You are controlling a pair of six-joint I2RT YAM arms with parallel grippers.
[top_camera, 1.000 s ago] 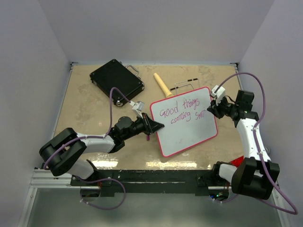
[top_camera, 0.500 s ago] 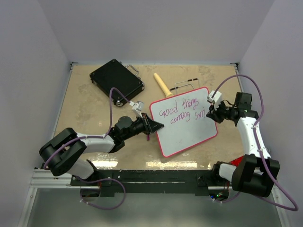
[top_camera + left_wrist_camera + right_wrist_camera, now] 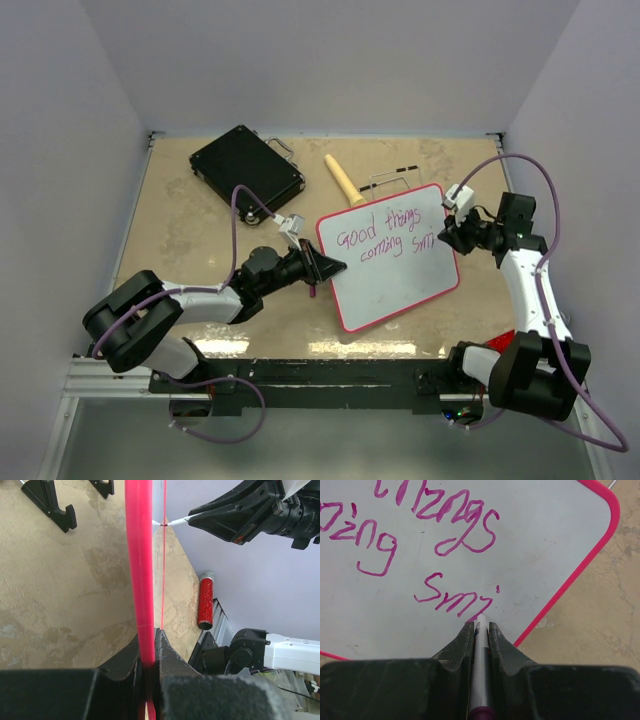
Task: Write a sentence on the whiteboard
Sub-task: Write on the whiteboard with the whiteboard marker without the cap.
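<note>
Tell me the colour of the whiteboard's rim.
Bright pink-red. The whiteboard rim shows best in the right wrist view.

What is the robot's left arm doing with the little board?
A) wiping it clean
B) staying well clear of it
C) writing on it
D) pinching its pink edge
D: the left wrist view shows the left end effector closed on the pink rim of the whiteboard; the right end effector holds the marker.

This is a robotics lab cell: a tan, stone-patterned table [image 3: 180, 250] is boxed in on three sides by plain pale walls [image 3: 330, 60], and two machine arms (the left arm [image 3: 200, 298] and the right arm [image 3: 528, 290], each trailing a purple cable [image 3: 236, 210]) are bolted to an aluminium rail [image 3: 100, 380] along its near edge.
</note>
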